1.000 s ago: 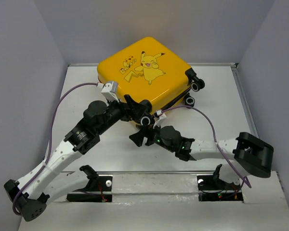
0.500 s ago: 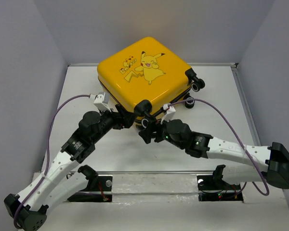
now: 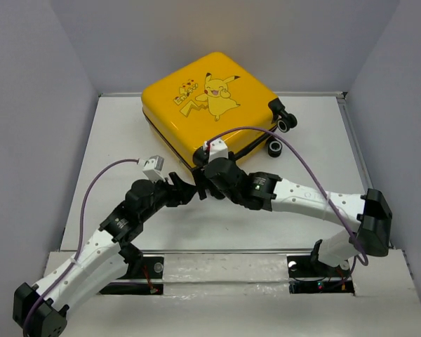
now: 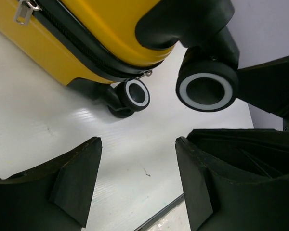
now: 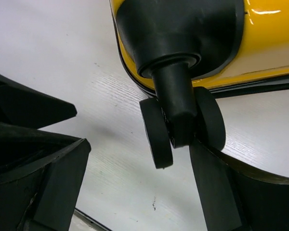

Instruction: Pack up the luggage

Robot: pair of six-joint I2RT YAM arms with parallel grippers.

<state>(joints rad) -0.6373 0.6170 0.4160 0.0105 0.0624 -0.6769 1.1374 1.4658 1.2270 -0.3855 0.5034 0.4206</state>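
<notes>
- Small yellow hard-shell suitcase (image 3: 203, 105) lies flat and shut, printed side up, on the white table (image 3: 119, 140). It sits toward the far edge, turned so one corner points at the arms.
- Top view: the right gripper crowds over that near corner and hides it. Its fingers cannot be told apart there.
- The left gripper (image 4: 137, 142) has its fingers spread, with only bare table between them.
- It faces the case's lower side. The near caster wheel (image 4: 207, 89), black with a white ring, is just past the fingertip at the right of that view. A second caster (image 4: 136, 94) sits farther back under the shell.
- The right gripper (image 5: 139, 144) has its fingers spread wide and pinches nothing.
- In its view the near caster wheel, seen edge-on on a black stem, hangs between the fingertips. It is close against the finger (image 5: 216, 187) at the right; contact cannot be confirmed.
- A metal zip pull (image 4: 23, 12) on the dark zip line is cut off at the top left corner of the left wrist view.
- Two more wheels (image 3: 288, 123) show at the case's right corner.
- The lid print (image 3: 217, 95) is a yellow cartoon character with black-tipped ears, with small red marks and a line of lettering beside it. The lettering is too small to read.
</notes>
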